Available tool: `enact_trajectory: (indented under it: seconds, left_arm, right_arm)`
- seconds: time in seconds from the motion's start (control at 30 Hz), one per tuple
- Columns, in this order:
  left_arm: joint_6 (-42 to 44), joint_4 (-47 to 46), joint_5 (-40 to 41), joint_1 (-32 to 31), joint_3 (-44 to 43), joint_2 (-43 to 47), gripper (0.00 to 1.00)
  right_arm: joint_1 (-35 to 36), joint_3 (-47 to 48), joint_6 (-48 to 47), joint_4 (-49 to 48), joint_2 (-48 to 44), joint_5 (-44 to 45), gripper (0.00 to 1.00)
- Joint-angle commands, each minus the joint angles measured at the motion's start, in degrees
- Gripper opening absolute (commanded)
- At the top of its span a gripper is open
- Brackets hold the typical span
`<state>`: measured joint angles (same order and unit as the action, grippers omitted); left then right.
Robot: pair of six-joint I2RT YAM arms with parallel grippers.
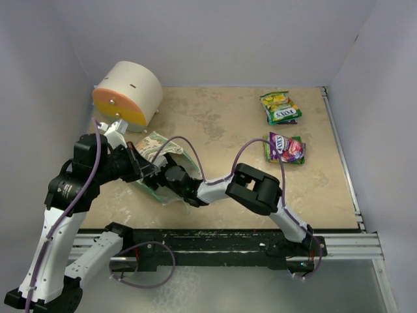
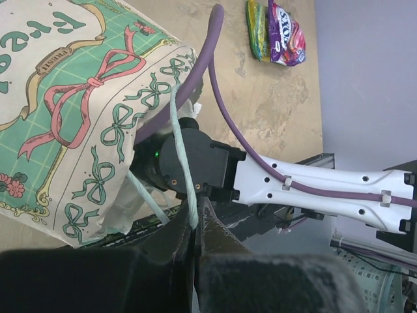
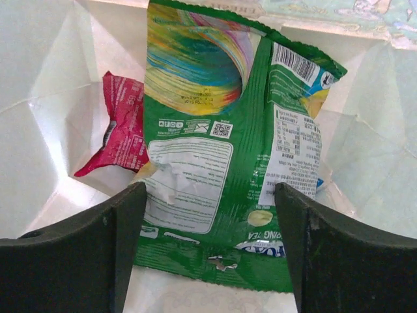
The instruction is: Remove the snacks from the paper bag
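The green paper bag (image 1: pixel 158 145) lies on its side at the left, mouth toward the arms. My left gripper (image 1: pixel 142 168) is shut on its thin string handle (image 2: pixel 182 150), pinched at the fingertips (image 2: pixel 193 218). My right gripper (image 1: pixel 171 177) is inside the bag's mouth; in the right wrist view it (image 3: pixel 210 199) is open, its fingers on either side of a green-white packet (image 3: pixel 221 156) without touching it. A pink packet (image 3: pixel 122 127) lies behind at the left. A green-yellow FOX'S packet (image 1: pixel 280 107) and a purple packet (image 1: pixel 285 148) lie on the table at the right.
A big cream cylinder with an orange face (image 1: pixel 127 92) stands just behind the bag. Walls close the table at the back and both sides. A metal rail (image 1: pixel 228 238) runs along the near edge. My right arm's purple cable (image 2: pixel 215 78) arches over the bag's mouth.
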<state>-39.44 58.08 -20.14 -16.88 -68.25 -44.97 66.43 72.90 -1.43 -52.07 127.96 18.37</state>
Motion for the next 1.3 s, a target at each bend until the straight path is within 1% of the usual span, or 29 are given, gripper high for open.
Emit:
enact_trajectory:
  seconds: [0.0,0.07,0.13,0.2,0.37,0.57,0.67,0.9,1.27]
  left_arm:
    - [-1.02,-1.79,-0.79,-0.01,0.25,0.8,0.0]
    - [-1.43,-1.52,-0.41,-0.01,0.34,1.21,0.0]
    - [-1.7,-0.9,0.15,0.0,0.38,1.75,0.0]
    - [-2.1,0.07,0.85,-0.03,0.48,2.47,0.0]
    - [-2.93,1.5,2.44,-0.02,0.66,3.74,0.0]
    - [-3.34,1.92,3.74,-0.05,0.75,3.79,0.0]
    - [-3.44,1.93,4.43,-0.03,0.8,3.78,0.0]
    - [-3.37,0.99,4.76,-0.04,1.08,3.1,0.0]
    - [-2.17,-0.74,4.63,-0.06,1.34,1.74,0.0]
  right_arm:
    - [-1.61,4.23,2.15,2.44,0.91,1.49,0.75]
    - [-2.31,4.68,1.94,2.7,1.0,1.18,0.66]
    - [-3.18,4.63,1.66,2.58,0.68,0.59,0.53]
    - [-4.11,4.46,0.86,2.17,0.09,-0.21,0.43]
    - [-5.28,3.77,-1.55,1.12,-1.88,-3.12,0.23]
    - [-5.13,-1.19,-3.47,-1.5,-6.32,-6.79,0.0]
    - [-4.35,-4.51,-3.72,-3.05,-8.97,-8.57,0.0]
    - [-0.57,-9.94,-5.14,-3.6,-15.03,-8.93,0.0]
    - [5.45,-14.66,-3.74,0.54,-23.21,-3.55,0.0]
